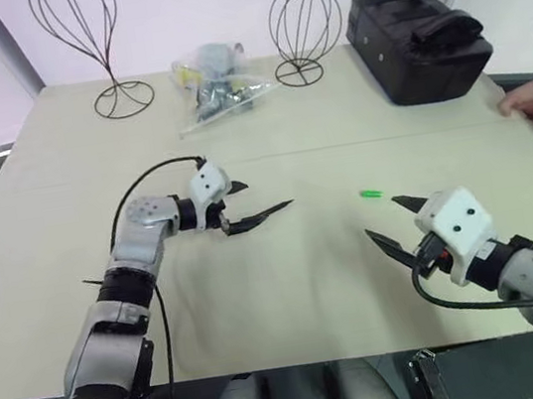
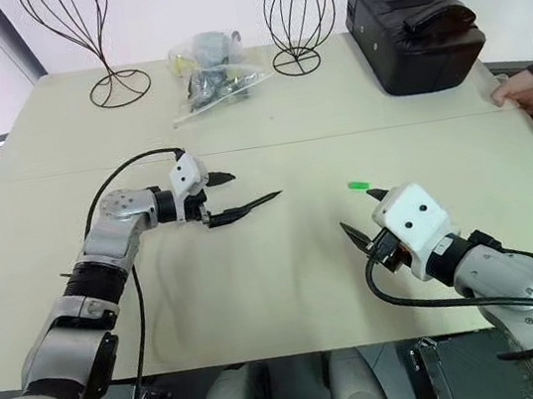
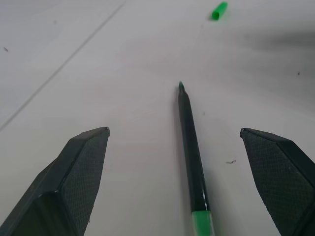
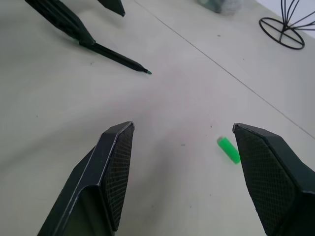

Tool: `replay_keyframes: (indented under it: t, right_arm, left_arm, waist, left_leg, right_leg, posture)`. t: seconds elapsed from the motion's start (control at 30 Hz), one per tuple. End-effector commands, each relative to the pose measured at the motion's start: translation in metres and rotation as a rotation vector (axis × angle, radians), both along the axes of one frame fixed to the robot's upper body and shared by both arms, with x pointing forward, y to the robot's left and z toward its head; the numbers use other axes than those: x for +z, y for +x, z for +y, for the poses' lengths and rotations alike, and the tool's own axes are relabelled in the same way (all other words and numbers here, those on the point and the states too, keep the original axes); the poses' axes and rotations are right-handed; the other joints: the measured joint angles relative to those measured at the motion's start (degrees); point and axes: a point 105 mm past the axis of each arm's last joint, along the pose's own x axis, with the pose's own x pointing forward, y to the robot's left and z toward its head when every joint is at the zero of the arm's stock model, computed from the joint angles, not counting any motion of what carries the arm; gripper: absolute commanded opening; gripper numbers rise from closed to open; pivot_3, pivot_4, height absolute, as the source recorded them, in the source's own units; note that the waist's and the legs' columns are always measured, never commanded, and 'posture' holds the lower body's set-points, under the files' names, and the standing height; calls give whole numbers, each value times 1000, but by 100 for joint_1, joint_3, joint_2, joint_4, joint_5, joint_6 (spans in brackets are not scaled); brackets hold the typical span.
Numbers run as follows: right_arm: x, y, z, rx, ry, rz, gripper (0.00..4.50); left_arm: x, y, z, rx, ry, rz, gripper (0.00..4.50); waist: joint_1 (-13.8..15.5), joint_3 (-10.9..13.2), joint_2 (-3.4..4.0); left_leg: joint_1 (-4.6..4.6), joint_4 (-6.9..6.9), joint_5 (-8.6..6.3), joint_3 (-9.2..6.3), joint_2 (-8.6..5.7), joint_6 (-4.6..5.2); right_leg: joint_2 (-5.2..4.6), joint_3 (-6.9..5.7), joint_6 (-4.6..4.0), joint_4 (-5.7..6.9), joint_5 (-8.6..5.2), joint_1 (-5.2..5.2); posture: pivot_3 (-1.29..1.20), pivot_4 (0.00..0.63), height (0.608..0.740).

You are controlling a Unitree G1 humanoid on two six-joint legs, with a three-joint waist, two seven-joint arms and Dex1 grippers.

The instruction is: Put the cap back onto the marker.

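Lying uncapped on the counter [image 1: 293,306], the marker [image 3: 192,157] sits between the spread fingers of the left end effector [image 1: 258,199], not yet gripped. The cap [image 1: 371,194] rests on the counter apart from the marker's tip, just ahead of the right end effector [image 1: 390,222], whose fingers also stand apart and empty. Picking up looks to be the step in hand: each end effector must close on its piece before joining them.
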Motion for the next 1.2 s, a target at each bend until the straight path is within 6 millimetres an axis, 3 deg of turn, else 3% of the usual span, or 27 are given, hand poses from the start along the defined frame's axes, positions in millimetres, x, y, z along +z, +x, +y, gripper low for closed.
replay_keyframes:
  t: [0.03,0.43,0.93,1.03,1.2]
  right_arm:
    - [10,-4,5,-3,-2,-55,3277]
    - [6,-5,7,-26,10,-55,3277]
    - [5,-4,6,-29,-1,-55,3277]
    - [5,-3,6,-24,-6,-55,3277]
    - [6,-2,5,-22,-9,-56,3277]
  left_arm:
    - [12,7,-1,-13,23,-64,4449]
    - [-5,10,9,-38,174,-61,4449]
    - [-12,3,12,-69,201,-36,4449]
    - [-13,1,11,-77,194,-33,3585]
    - [-12,-1,9,-82,185,-32,1017]
  waist:
    - [11,0,0]
    - [3,0,-1]
    - [-3,0,-1]
    - [-2,0,-1]
    - [7,0,-2]
  left_leg:
    - [0,0,0,0,0,0]
    - [-1,1,0,0,-4,1]
    - [0,1,0,0,-3,1]
    - [0,1,0,0,-3,1]
    - [1,3,0,0,-3,1]
  right_leg:
    - [0,0,0,0,0,0]
    - [0,-2,0,1,0,1]
    - [1,-1,0,1,0,1]
    - [0,-1,0,1,0,1]
    - [0,-1,0,6,0,2]
  posture:
    - [0,150,740]
    - [0,150,740]
    - [0,150,740]
    - [0,150,740]
    - [0,150,740]
